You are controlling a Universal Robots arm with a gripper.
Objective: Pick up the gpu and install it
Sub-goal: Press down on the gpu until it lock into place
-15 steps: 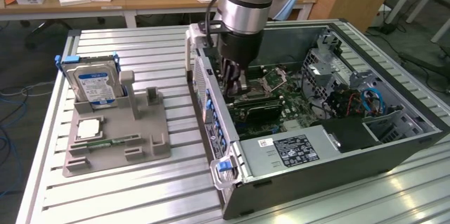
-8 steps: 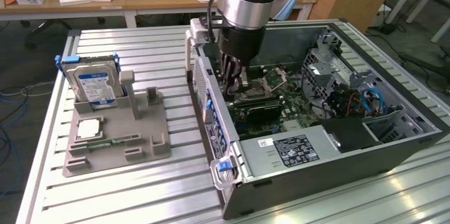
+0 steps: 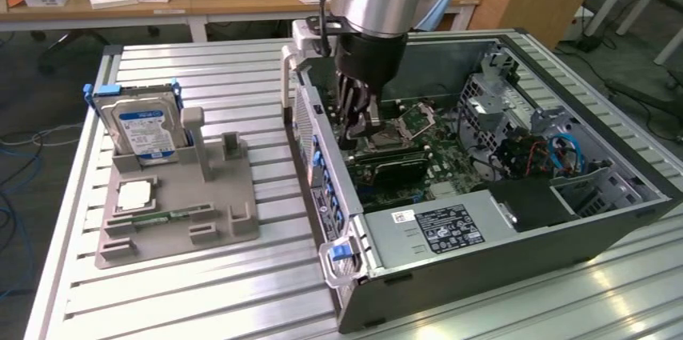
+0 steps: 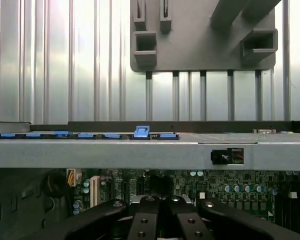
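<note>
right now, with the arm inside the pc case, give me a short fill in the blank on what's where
1. The hand reaches down into the open computer ____, above the motherboard.
2. The hard drive stands upright in the grey ____ on the slatted table.
3. The hard drive's label is white and ____.
4. The hand's fingers are ____.

Missing words: case; holder; blue; shut

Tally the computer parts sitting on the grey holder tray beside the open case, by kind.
Hard drive, upright in the grey holder tray: 1
Processor chip, lying flat: 1
Memory stick, lying flat: 1
Total: 3

The gripper is down inside the open computer case, over the motherboard, not at the tray.
</note>
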